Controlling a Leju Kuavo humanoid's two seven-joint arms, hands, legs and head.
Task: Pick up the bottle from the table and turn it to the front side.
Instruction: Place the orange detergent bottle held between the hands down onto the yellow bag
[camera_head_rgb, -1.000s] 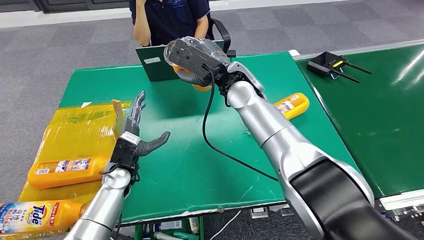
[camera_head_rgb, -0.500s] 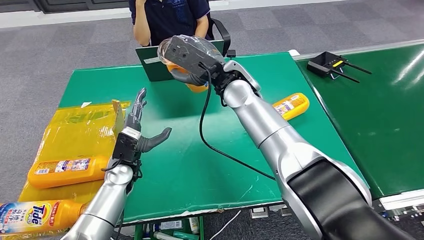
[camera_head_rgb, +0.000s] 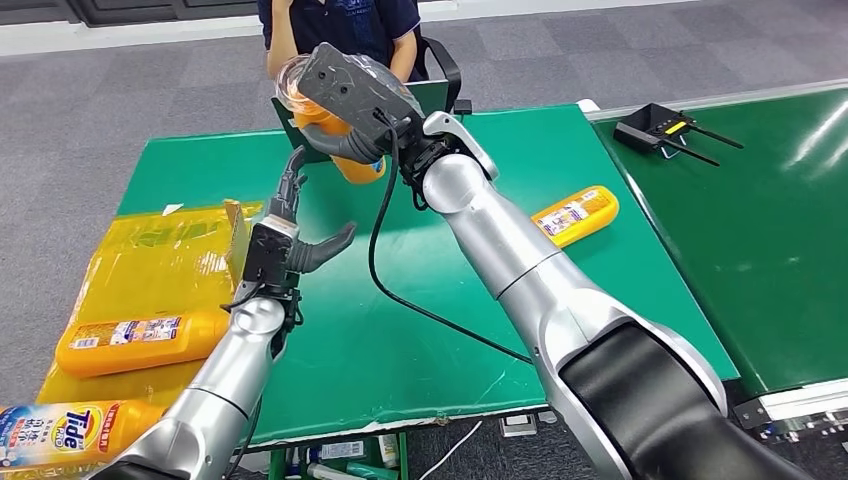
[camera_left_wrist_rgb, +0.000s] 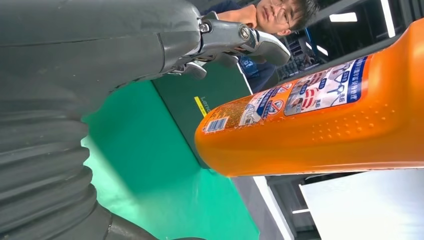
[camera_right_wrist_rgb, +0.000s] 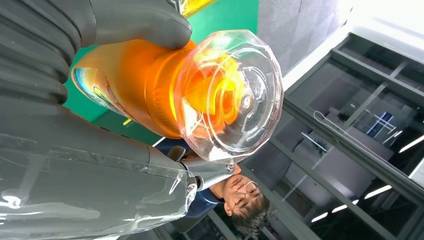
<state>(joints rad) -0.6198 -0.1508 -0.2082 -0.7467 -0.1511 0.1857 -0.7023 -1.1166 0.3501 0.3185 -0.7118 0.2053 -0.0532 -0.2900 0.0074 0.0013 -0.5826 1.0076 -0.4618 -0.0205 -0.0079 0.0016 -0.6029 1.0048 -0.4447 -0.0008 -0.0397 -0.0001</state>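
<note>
My right hand (camera_head_rgb: 350, 105) grips an orange detergent bottle (camera_head_rgb: 345, 150) with a clear cap, lifted above the far side of the green table (camera_head_rgb: 400, 330). The right wrist view looks at the clear cap (camera_right_wrist_rgb: 227, 95) end-on, with my thumb over the bottle's orange body (camera_right_wrist_rgb: 135, 92). My left hand (camera_head_rgb: 290, 235) is raised just below and left of the bottle, fingers spread, holding nothing. In the left wrist view the bottle (camera_left_wrist_rgb: 320, 125) hangs close to the left hand's fingers (camera_left_wrist_rgb: 235, 42), its label with a barcode facing the camera.
A second orange bottle (camera_head_rgb: 575, 212) lies on the table's right side. Two more bottles (camera_head_rgb: 135, 342) (camera_head_rgb: 70, 435) lie on a yellow-taped box at left. A person sits behind a green laptop (camera_head_rgb: 310, 135) at the far edge. A black controller (camera_head_rgb: 660, 128) rests on the right table.
My right hand has carried the bottle left and a little higher, toward the left hand. My left hand has risen and moved forward to just under the bottle.
</note>
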